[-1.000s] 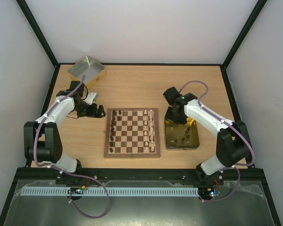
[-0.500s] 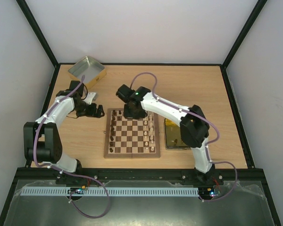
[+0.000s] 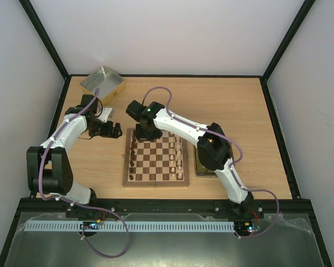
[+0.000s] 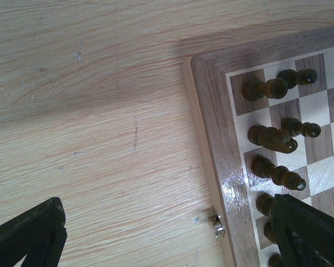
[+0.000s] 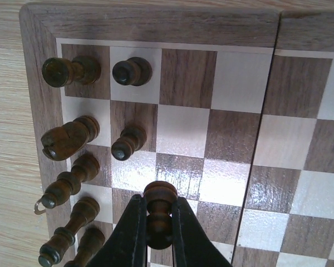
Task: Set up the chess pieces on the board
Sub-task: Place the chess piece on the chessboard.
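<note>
we see two slim arms with white shells and bulky black joint housings: the left arm (image 3: 67,130) and the right arm (image 3: 181,123). a thin purple cable (image 3: 41,167) runs along the left one, and another purple cable (image 3: 156,88) arches over the right. a small green light (image 3: 148,109) glows near the right wrist. the left gripper (image 4: 167,217) has matte black wedge-shaped fingers (image 4: 28,236); the right gripper (image 5: 157,203) has smooth black tapered fingers (image 5: 125,236).

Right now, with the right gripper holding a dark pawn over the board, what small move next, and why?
Probably lower it: the right gripper is shut on the dark pawn over the board, and the square beside the last standing pawn, next in that line, looks empty.
</note>
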Motion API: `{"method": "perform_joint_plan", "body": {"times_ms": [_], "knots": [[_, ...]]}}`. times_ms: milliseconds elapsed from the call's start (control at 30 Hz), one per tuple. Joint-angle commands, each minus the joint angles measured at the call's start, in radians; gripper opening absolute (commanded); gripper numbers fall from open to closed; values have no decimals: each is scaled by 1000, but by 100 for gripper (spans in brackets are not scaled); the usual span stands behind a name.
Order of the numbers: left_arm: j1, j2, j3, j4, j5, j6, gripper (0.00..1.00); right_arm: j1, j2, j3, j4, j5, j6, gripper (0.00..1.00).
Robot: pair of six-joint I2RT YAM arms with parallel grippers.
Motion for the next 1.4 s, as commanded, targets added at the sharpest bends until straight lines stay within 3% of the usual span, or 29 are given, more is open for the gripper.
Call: {"method": "perform_joint_plan", "body": {"times_ms": [0, 400, 1367], "knots": [[9, -25, -10, -4, -1, -8, 100, 10, 40, 48, -57, -3, -17, 5], [10, -20, -7, -7, 14, -5, 100, 38, 133, 167, -101, -50, -53, 6], [11, -26, -10, -8, 24, -5, 100, 39, 171, 145, -71, -57, -41, 10]]}}
